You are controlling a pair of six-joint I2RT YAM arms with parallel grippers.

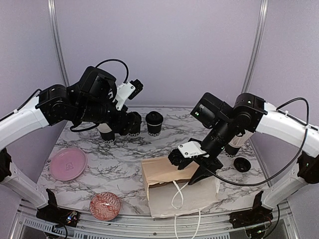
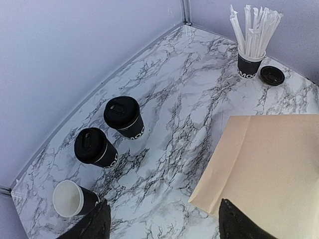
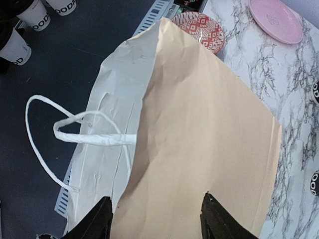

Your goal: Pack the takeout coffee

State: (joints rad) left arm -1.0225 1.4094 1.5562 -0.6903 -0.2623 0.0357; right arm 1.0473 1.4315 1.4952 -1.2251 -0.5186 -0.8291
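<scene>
Left fingers [image 2: 94, 225], apart and empty, hang nearest the upright coffee cups [image 2: 123, 116]; right fingers [image 3: 95, 222], also apart, hover over the bag [image 3: 199, 139].

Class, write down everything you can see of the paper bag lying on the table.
The paper bag is tan kraft paper outside and white inside, creased but boxy. It lies on its side on the marble table, near the front edge, with its mouth facing that edge. Its white twisted-paper handles loop out of the mouth past the table edge. The right gripper hangs open above it; whether it touches the bag cannot be told.
</scene>
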